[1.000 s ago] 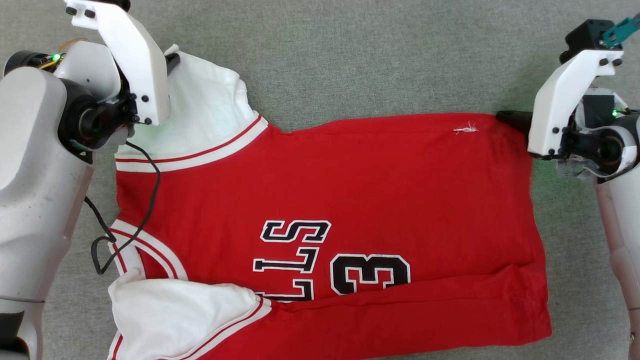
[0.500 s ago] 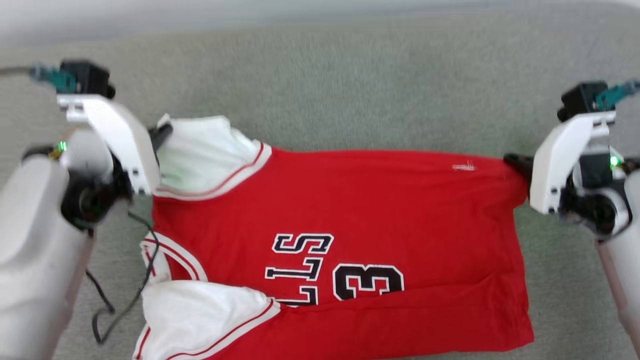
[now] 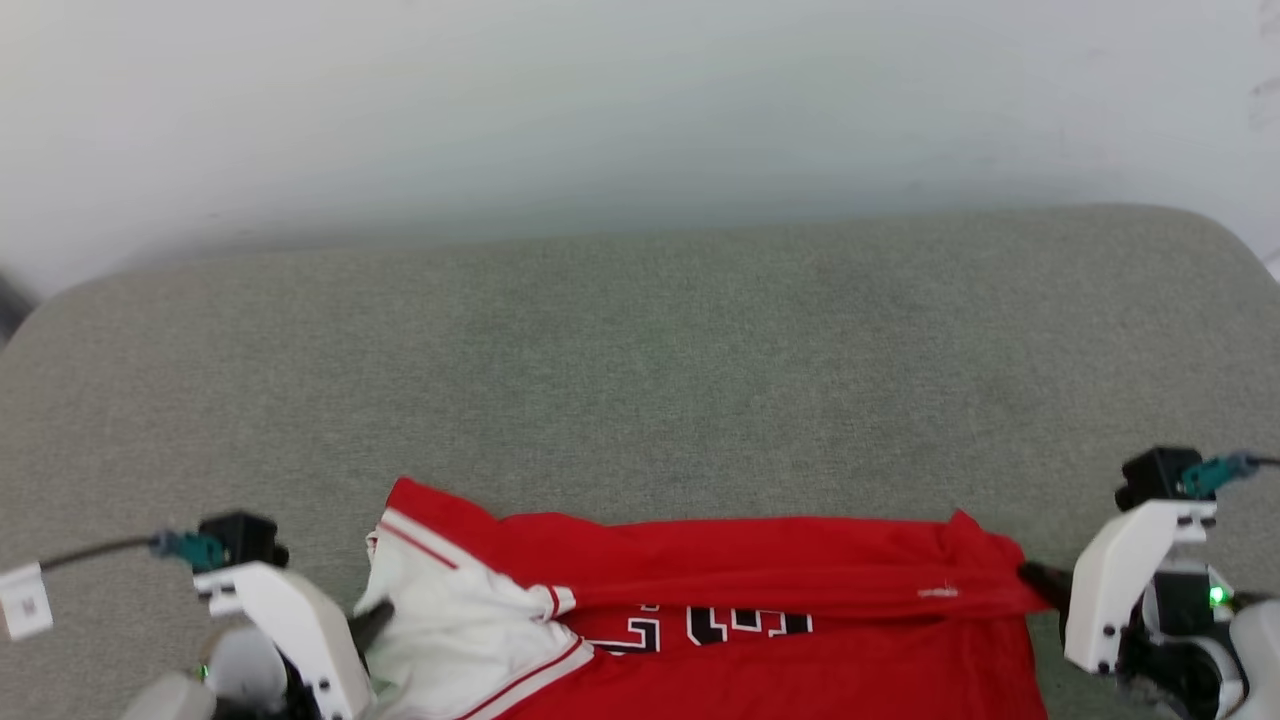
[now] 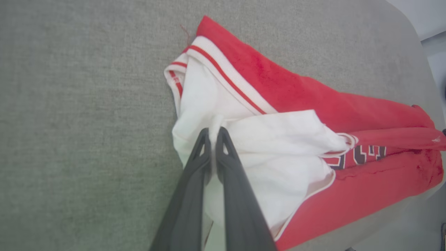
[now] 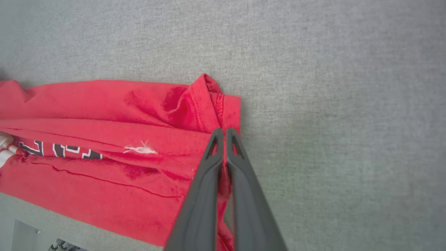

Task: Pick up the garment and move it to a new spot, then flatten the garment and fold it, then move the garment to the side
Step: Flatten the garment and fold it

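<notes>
White angular bracket point(image 3: 1120, 585) w/ black screws noted on R wrist, topped by black cam module point(image 3: 1160, 478) & teal connector point(image 3: 1210, 473); green LED point(image 3: 1217, 597) lit below. Same seen on L, plus grey cable point(image 3: 95, 553) w/ white tag point(image 3: 25, 600). Fingers of left gripper point(image 4: 213, 130) & right gripper point(image 5: 223, 131) recorded as dark grey, long, tapered, cut-outs nr tips.

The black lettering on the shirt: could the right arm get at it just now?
Probably not at once: the right gripper is shut on a red corner of the garment, and a red fold partly covers the lettering.
</notes>
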Controlling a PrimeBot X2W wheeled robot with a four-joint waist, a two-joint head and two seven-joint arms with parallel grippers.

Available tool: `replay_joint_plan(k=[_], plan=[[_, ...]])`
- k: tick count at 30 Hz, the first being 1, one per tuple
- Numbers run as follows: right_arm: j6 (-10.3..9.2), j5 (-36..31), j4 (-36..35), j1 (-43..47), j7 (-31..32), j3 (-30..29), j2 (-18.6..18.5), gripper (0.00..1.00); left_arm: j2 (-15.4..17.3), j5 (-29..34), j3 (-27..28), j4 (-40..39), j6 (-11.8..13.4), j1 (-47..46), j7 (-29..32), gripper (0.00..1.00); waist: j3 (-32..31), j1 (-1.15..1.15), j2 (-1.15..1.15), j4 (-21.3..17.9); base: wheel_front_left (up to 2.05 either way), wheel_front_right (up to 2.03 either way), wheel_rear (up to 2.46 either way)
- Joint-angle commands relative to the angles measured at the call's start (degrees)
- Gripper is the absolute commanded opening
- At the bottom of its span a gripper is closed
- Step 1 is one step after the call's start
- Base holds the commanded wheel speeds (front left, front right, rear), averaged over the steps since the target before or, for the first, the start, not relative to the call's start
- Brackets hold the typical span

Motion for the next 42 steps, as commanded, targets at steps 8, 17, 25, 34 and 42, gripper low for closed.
replay_joint_plan(k=[8, 17, 25, 34, 42], plan=[[-0.04, -0.54, 2.68, 8.16, -5.6, -2.01, 1.92, 1.0, -3.06, -3.41, -0.57, 0.04, 1.04, 10.85, -1.37, 1.0, -2.26, 0.02, 0.0, 0.72, 0.0, 0.0, 0.0], [-0.03, 0.9, -2.24, 12.7, -11.86, -2.26, 0.71, 1.0, -5.01, -0.63, 0.57, -1.37, 0.13, 13.31, -11.42, 1.0, -4.38, 0.02, 0.0, -0.34, 0.0, 0.0, 0.0], [-0.03, 0.92, -10.94, 14.02, -5.58, -8.23, -1.76, 1.0, -6.73, 5.71, 1.39, -9.42, 3.16, 12.5, -22.41, 1.0, -5.43, 0.02, 0.0, -0.47, 0.0, 0.0, 0.0], [-0.03, -4.42, -14.86, 13.88, 11.75, -15.85, 0.16, 1.0, -8.49, 14.85, 1.38, -14.66, 7.41, 10.98, -34.66, 1.0, -4.63, 0.02, 0.0, 2.88, 0.0, 0.0, 0.0], [-0.03, -7.07, -14.47, 15.37, 17.42, -19.76, 6.39, 1.0, -8.55, 22.34, 0.98, -18.35, 9.52, 9.83, -38.4, 1.0, -3.19, 0.02, 0.0, 7.34, 0.0, 0.0, 0.0]])
